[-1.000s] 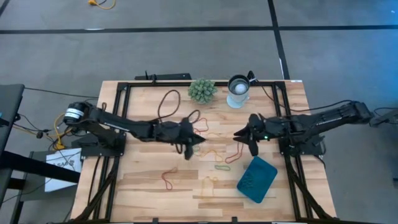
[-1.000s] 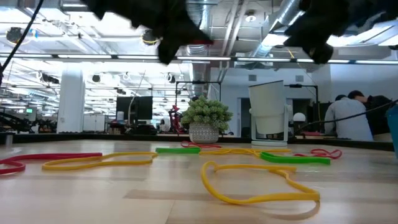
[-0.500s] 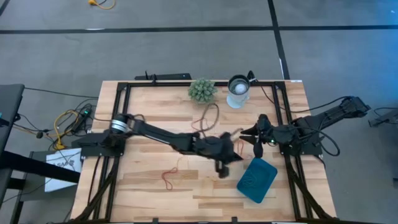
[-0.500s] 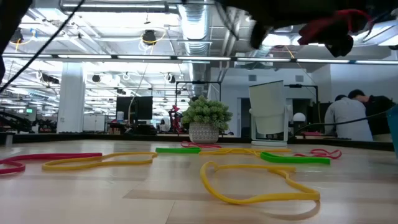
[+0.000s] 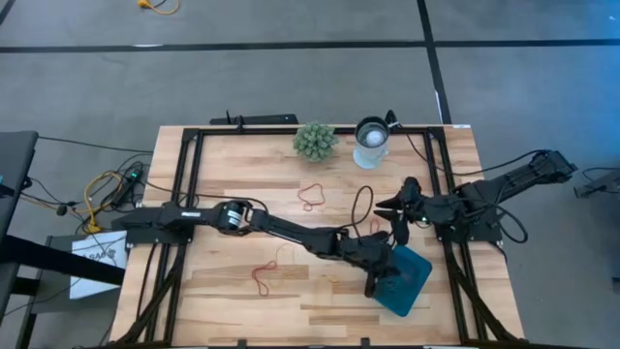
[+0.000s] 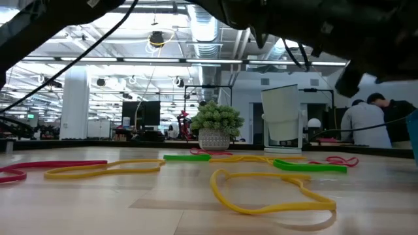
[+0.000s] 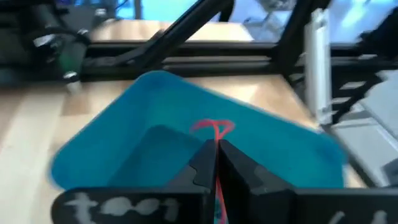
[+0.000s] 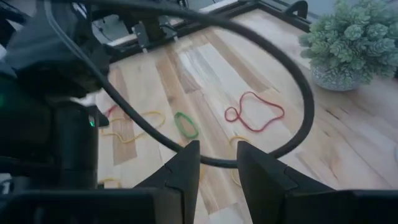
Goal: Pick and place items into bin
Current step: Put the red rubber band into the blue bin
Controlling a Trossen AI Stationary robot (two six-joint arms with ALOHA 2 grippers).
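Dark left gripper (image 7: 216, 163), arm stretched long, pinches a thin red rubber-band loop (image 7: 214, 129) (mostly hidden) over the shallow teal-blue tray (image 7: 118, 146).

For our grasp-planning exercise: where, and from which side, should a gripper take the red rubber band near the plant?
One strand of the red rubber band, from straight above: it lies flat as an open loop, so fingers can straddle one side.

Can't make out any readable text from here. White marks on the left gripper (image 7: 217, 163) body are too blurry to read.
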